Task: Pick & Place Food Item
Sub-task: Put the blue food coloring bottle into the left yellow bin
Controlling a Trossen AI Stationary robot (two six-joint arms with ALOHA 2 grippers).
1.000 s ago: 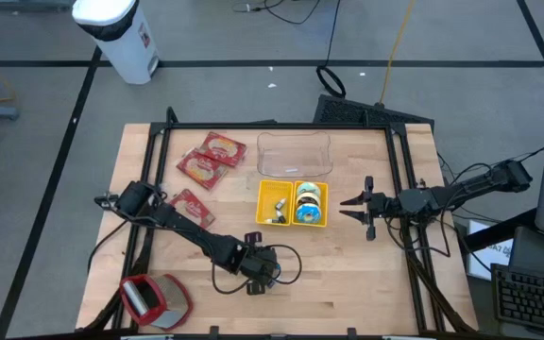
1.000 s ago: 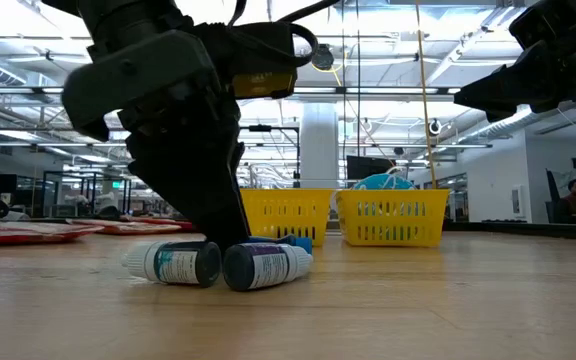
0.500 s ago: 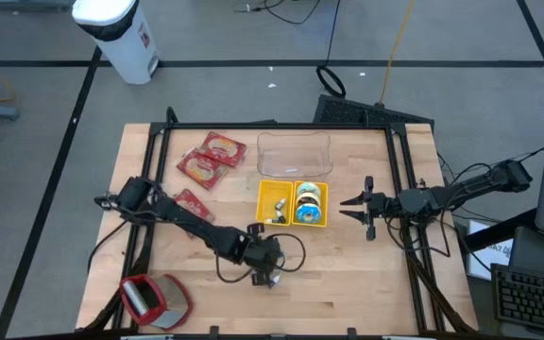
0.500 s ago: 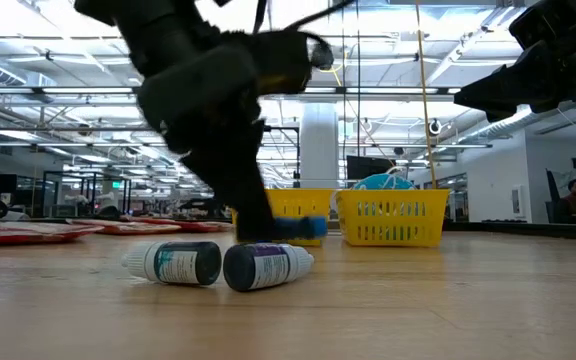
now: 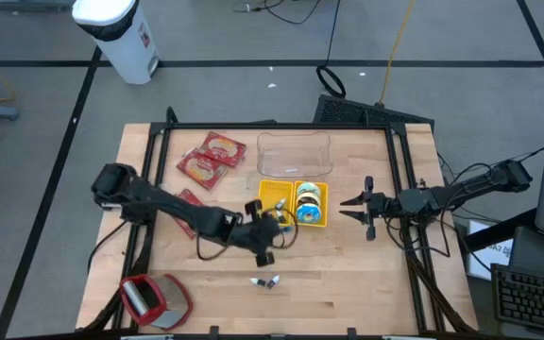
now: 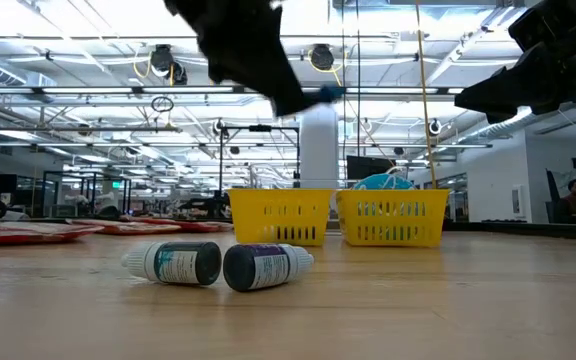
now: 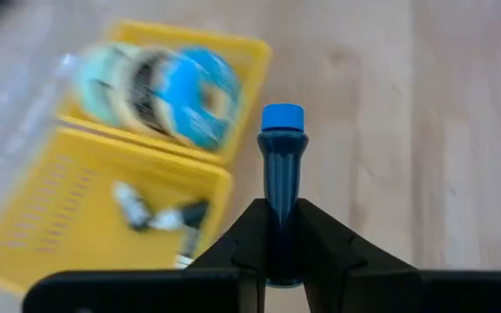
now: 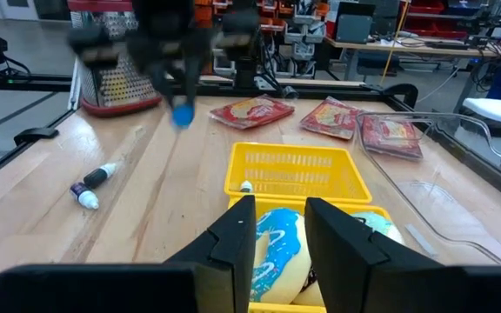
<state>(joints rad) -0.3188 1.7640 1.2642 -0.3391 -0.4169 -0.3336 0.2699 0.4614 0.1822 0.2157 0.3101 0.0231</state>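
We are seeing the left claw (image 7: 278, 228) lifting clear of the wooden tabletop (image 5: 348, 283), now beside the yellow slotted basket (image 5: 292, 203) instead of low over the two small bottles (image 6: 218, 265) lying on their sides. It is clamping a slim dark tube with a round blue cap (image 7: 282, 165). The right claw (image 5: 359, 207) is waiting unmoved beside the basket's other end, its fingers parted around nothing.
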